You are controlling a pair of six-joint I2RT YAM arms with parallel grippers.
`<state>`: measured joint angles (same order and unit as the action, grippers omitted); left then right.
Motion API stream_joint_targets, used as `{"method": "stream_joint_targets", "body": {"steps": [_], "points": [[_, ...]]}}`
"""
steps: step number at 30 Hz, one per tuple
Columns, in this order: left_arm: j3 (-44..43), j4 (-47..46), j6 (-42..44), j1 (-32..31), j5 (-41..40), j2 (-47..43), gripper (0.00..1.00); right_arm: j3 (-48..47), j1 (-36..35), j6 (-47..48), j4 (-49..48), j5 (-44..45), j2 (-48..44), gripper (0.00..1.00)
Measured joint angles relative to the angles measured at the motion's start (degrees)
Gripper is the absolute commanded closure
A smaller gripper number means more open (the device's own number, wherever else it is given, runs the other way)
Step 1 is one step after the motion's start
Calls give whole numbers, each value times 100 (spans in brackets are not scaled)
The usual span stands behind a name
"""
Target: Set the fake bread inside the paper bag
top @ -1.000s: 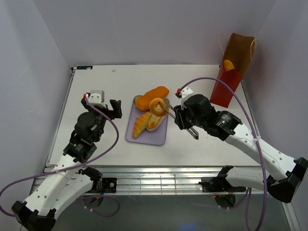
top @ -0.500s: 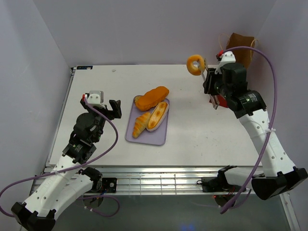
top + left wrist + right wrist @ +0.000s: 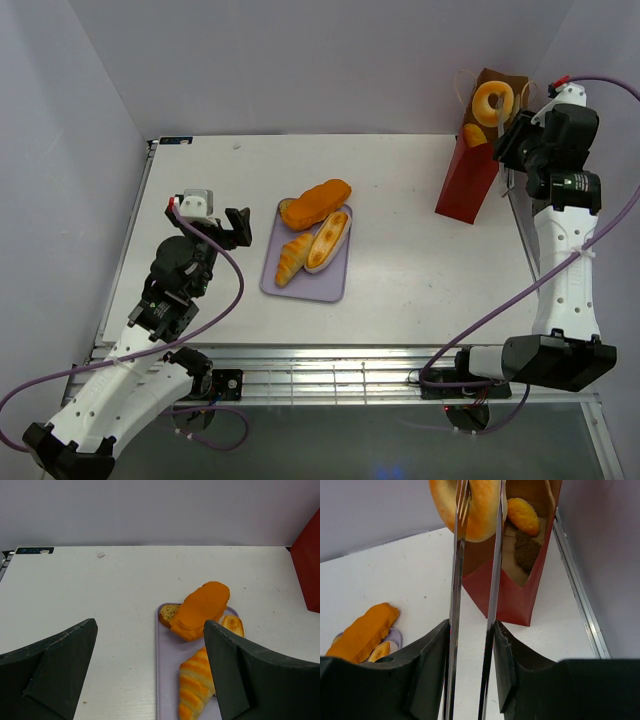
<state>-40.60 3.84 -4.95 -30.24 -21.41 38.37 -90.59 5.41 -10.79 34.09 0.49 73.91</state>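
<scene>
Donut (image 3: 493,100) has swung right to bag (image 3: 468,187) mouth; right claw (image 3: 471,628) clamps tongs (image 3: 455,580) pinching it. Risk: off-centre release clips rim, donut falls outside.

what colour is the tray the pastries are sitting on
Pale lavender; the tray shows best in the top external view.

tan ring donut (image 3: 479,104), silver tongs (image 3: 494,580), red-and-brown paper bag (image 3: 465,185), lavender tray (image 3: 325,286)

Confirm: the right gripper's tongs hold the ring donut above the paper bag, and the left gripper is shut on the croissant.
Wrong: the left gripper is open and empty; the croissant lies on the lavender tray, per the left wrist view. The rest stands.
</scene>
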Motion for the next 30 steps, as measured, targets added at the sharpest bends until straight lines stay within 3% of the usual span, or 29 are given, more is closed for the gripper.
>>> {"method": "stream_joint_targets", "body": {"steps": [4,13,25,30], "points": [[0,0,0,0,20,-9,2,-116,299,-46,-127,-203,249,55],[0,0,0,-37,22,-7,2,-101,385,-76,-326,-455,568,37],[0,0,0,-63,26,-7,2,-98,391,-59,-385,-656,507,39],[0,0,0,-63,46,22,2,190,387,-59,-420,-1128,50,40]]}}
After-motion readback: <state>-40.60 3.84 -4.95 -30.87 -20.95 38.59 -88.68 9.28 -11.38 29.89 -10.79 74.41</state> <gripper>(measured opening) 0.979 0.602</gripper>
